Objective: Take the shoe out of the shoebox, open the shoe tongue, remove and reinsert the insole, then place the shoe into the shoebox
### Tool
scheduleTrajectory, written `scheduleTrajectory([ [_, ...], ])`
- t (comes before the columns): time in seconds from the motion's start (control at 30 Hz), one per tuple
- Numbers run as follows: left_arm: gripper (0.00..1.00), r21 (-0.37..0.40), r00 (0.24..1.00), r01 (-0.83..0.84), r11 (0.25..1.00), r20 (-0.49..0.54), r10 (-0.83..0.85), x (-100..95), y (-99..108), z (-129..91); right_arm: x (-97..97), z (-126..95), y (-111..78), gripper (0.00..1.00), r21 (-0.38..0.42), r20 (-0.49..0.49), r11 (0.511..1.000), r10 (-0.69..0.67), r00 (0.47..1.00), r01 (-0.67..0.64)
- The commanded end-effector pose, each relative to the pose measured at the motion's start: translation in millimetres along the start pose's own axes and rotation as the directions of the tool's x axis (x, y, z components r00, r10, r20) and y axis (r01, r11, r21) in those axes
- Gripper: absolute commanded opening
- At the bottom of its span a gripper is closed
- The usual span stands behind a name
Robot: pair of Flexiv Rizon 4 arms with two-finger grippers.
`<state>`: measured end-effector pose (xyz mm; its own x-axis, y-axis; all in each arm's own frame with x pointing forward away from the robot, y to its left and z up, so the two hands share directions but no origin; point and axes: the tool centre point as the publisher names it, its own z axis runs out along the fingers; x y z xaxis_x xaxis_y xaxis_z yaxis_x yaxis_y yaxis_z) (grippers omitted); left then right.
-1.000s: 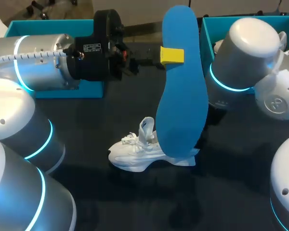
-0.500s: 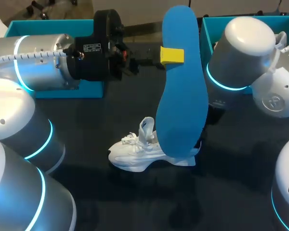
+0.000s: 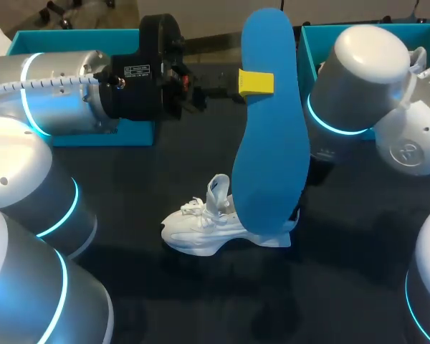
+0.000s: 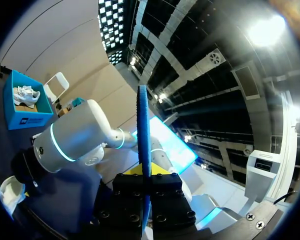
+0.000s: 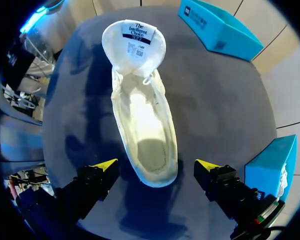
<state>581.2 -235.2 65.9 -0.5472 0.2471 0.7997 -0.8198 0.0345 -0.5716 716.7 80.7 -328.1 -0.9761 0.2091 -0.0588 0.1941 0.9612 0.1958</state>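
Observation:
A blue insole (image 3: 271,143) stands upright in the air over the table's middle, with my left gripper (image 3: 256,83) shut on its upper part. The left wrist view shows the insole (image 4: 143,130) edge-on between that gripper's (image 4: 145,172) fingers. Below it a white shoe (image 3: 208,228) stands on the dark table. From above, the shoe (image 5: 142,115) has its tongue (image 5: 134,39) folded forward and its inside bare. My right gripper (image 5: 155,166) hangs open over the heel, one yellow tip to each side, not touching. In the head view the insole hides it.
A teal shoebox (image 3: 309,50) stands at the back right behind my right arm (image 3: 358,79) and holds another white shoe (image 4: 26,95). A second teal box (image 3: 29,41) lies at the back left under my left arm. Bare dark table (image 3: 201,301) lies in front of the shoe.
My right arm has shifted very slightly. The insole, the shoe and my left arm have kept still.

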Motion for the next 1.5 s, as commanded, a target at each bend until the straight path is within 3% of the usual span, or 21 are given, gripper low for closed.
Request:
scheduleTrajectory([
  [0.03,0.0,0.011,1.0,-0.001,1.0,0.002,0.001,3.1,4,2,2.9,-2,9.3,1.0,0.0,0.012,1.0,0.001,1.0,-0.001],
  [0.4,0.0,0.011,1.0,-0.001,1.0,0.002,0.001,3.1,4,2,-15.9,0,25.8,1.0,-0.017,-0.006,0.999,-0.035,0.999,0.035],
  [0.7,0.0,0.011,1.0,-0.001,1.0,0.002,0.001,3.1,4,2,-32.3,32,37.9,1.0,-0.008,-0.036,0.997,-0.073,0.997,0.072],
  [1.13,0.0,0.011,1.0,-0.001,1.0,0.002,0.001,3.1,4,2,-39.7,65,57.7,1.0,-0.036,-0.101,0.99,-0.136,0.986,0.133],
  [1.23,0.0,0.011,1.0,-0.001,1.0,0.002,0.001,3.1,4,2,-36.0,72,59.6,0.8,-0.034,-0.121,0.99,-0.143,0.982,0.14],
  [1.3,0.0,0.011,1.0,-0.001,1.0,0.002,0.001,3.1,4,2,-32.7,76,58.6,0.49,-0.036,-0.131,0.99,-0.14,0.981,0.137],
  [1.43,0.0,0.011,1.0,-0.001,1.0,0.002,0.001,3.1,4,2,-25.1,76,55.0,0.42,-0.038,-0.144,0.991,-0.131,0.981,0.127],
  [1.5,0.0,0.011,1.0,-0.001,1.0,0.002,0.001,3.1,4,2,-21.4,76,54.5,0.22,-0.037,-0.154,0.991,-0.131,0.979,0.126],
])
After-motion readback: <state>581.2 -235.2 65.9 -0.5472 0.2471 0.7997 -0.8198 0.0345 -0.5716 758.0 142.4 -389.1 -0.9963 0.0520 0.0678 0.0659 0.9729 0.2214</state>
